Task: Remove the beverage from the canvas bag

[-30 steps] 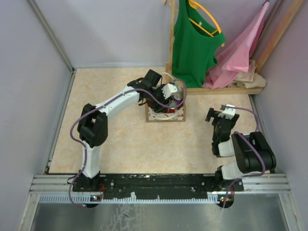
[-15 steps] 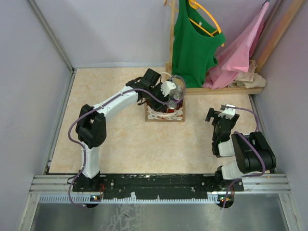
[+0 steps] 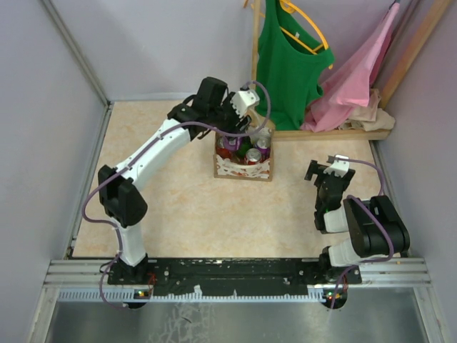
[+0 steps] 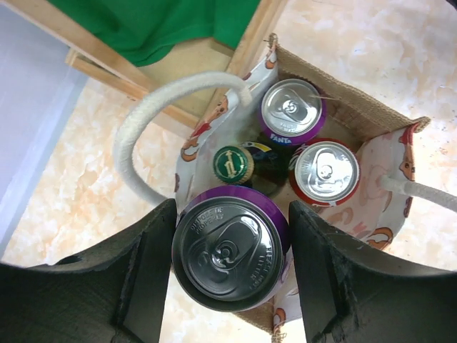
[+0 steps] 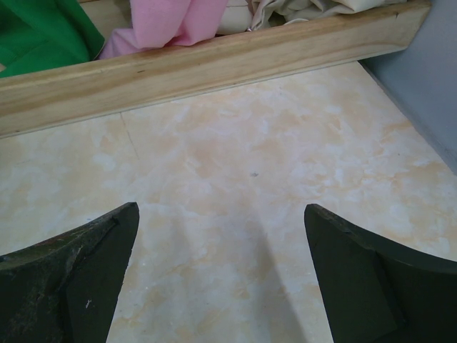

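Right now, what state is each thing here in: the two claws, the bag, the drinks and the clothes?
left gripper: shut on the purple can.
purple can: upright, unopened, held over the bag.
canvas bag: standing, mouth open.
Fanta can: upright in the bag, unopened.
red can: upright in the bag, unopened.
green-capped bottle: upright in the bag, capped.
right gripper: open, empty.
green top: hanging.
pink garment: hanging.

Gry walls (image 3: 164, 50), beige marbled tbl (image 3: 178, 204), wood rack (image 3: 335, 133)
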### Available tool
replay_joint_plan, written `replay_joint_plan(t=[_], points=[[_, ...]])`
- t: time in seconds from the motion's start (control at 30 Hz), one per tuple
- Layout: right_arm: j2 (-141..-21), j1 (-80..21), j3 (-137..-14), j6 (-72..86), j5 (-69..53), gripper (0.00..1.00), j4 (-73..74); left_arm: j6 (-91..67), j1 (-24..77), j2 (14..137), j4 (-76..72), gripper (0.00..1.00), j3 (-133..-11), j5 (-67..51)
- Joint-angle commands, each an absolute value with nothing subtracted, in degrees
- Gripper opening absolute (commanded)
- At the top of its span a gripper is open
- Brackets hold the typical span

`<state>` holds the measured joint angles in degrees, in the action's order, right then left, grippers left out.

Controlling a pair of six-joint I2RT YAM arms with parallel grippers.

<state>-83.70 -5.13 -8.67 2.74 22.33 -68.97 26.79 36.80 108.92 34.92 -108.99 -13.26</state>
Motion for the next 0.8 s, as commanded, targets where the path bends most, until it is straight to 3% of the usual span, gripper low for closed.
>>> replay_joint_plan(t=[0.0, 0.57, 0.77], points=[[-83.2, -4.8, -9.9, 2.7, 22.5, 0.99, -71.4, 27.1, 36.1, 105.3, 31.3, 0.00, -112.8, -10.2], [-83.2, -4.8, -9.9, 2.7, 22.5, 0.99, -71.4, 28.0, 35.7, 100.9, 30.9, 0.00, -116.4, 0.0], [-83.2, -4.8, -9.9, 2.7, 22.5, 0.99, -71.4, 23.3, 30.3, 98.0, 29.0, 0.00, -113.2, -0.6]])
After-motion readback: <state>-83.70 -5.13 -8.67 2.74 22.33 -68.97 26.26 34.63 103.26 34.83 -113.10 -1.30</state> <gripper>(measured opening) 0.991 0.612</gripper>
